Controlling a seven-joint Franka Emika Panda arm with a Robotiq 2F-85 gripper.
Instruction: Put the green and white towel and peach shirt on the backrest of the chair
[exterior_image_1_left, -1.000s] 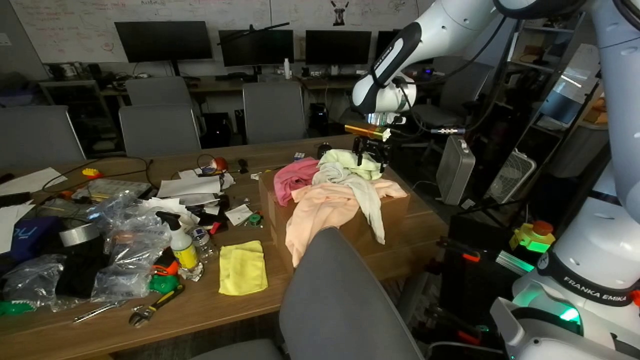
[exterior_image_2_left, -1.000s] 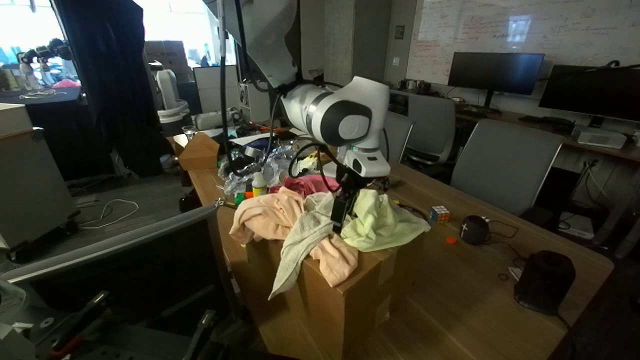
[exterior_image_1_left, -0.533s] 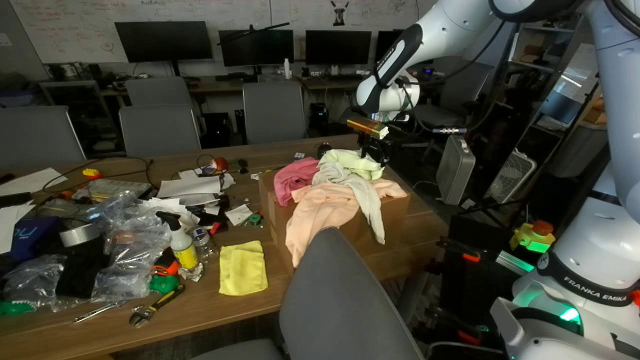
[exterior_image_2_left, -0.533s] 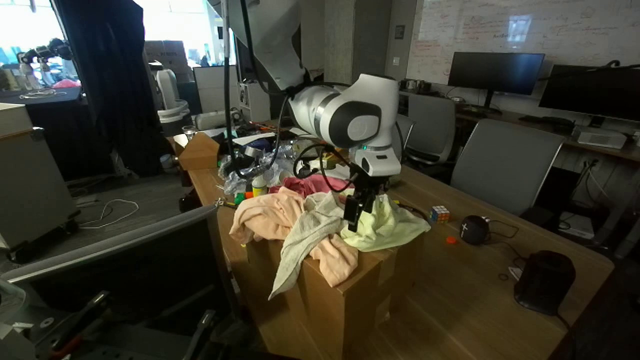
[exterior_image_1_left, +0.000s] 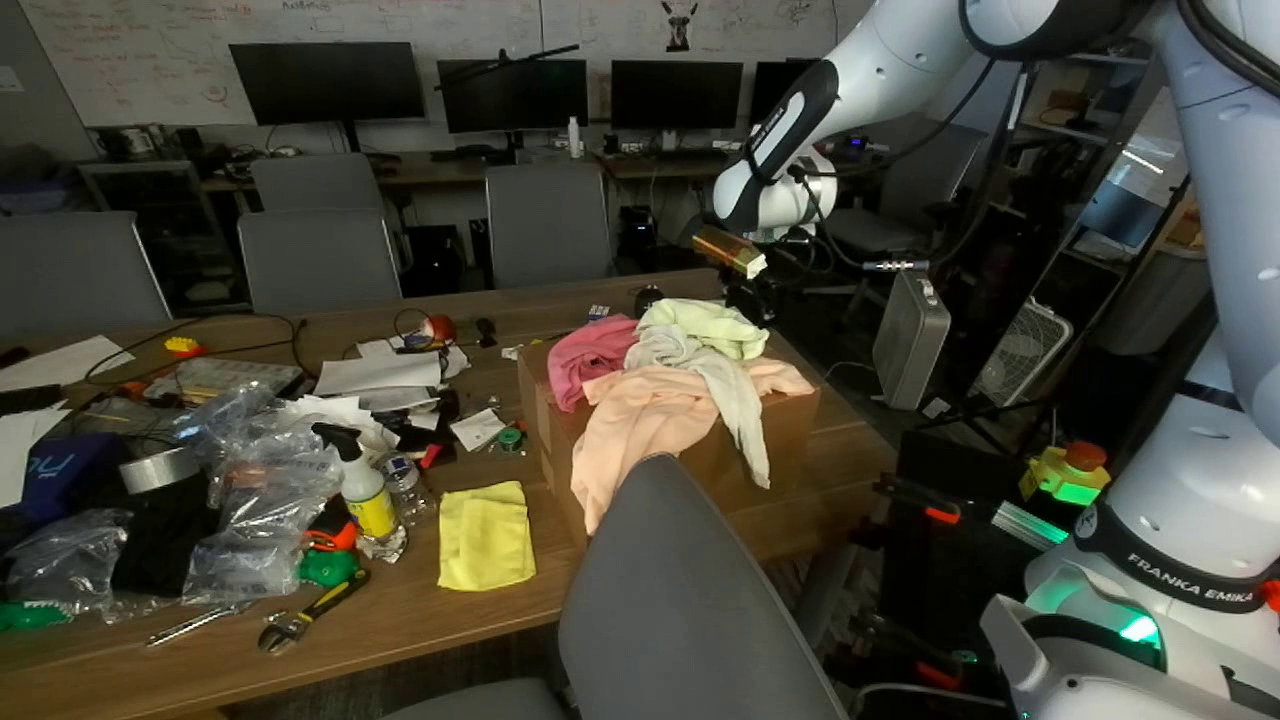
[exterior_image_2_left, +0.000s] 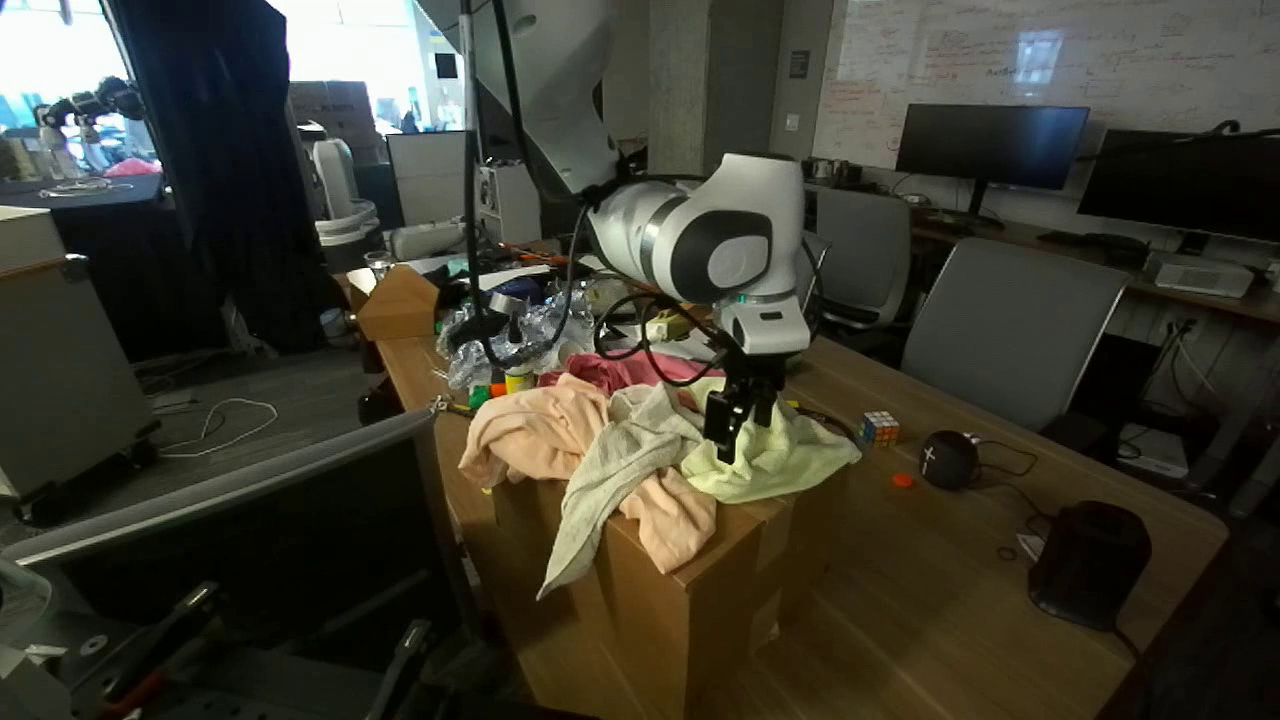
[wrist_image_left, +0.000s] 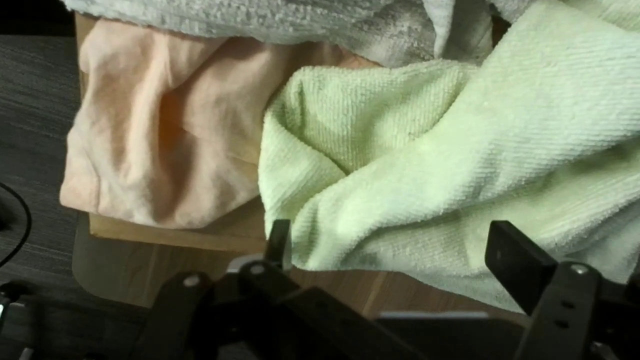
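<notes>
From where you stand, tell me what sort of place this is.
Probably a robotics lab or shared office: a whiteboard with writing on it, a row of monitors below, and a robot arm.

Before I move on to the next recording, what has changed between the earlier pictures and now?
The black two-fingered claw moved rightward in an exterior view, away from the large dark grey fabric chair. Nothing was taken hold of or let go; the jaws stand open. The pale yellow-green textured towel, the pale peach fabric shirt and the brown cardboard box under them stayed as they were.
</notes>
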